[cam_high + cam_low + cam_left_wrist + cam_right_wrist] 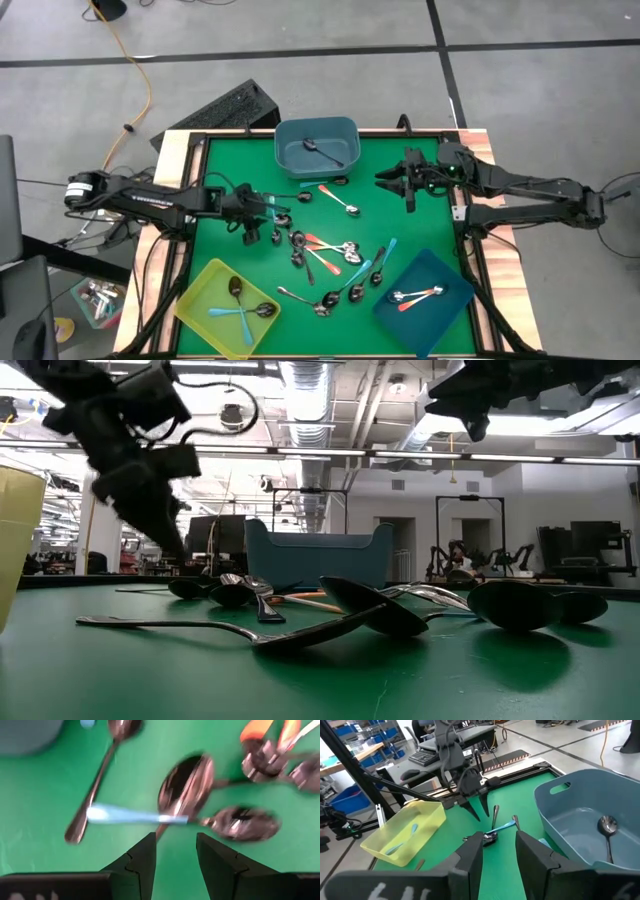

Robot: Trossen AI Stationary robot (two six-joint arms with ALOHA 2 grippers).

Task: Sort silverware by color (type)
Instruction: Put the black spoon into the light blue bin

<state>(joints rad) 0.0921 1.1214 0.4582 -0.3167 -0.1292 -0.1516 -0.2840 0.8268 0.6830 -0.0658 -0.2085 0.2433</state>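
Flanking piled spoons (330, 262), yellow bin (228, 305), blue bin (424, 300)

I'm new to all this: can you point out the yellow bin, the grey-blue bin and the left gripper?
yellow bin (203, 287), high view, its near-left rim.
grey-blue bin (290, 150), high view, floor inside.
left gripper (174, 851), left wrist view, gap midway between its open fingertips.

Badly smeared in the left wrist view: light-blue-handled spoon (137, 815) a soft streak, dark spoon (185, 787) under it without clean edges. Orange handles (270, 727) cut off by the frame edge, grey-blue bin (27, 732) reduced to a corner. From table height, yellow bin (18, 540) sliced by the frame edge, and both grippers' fingertips mere silhouettes against ceiling lights.
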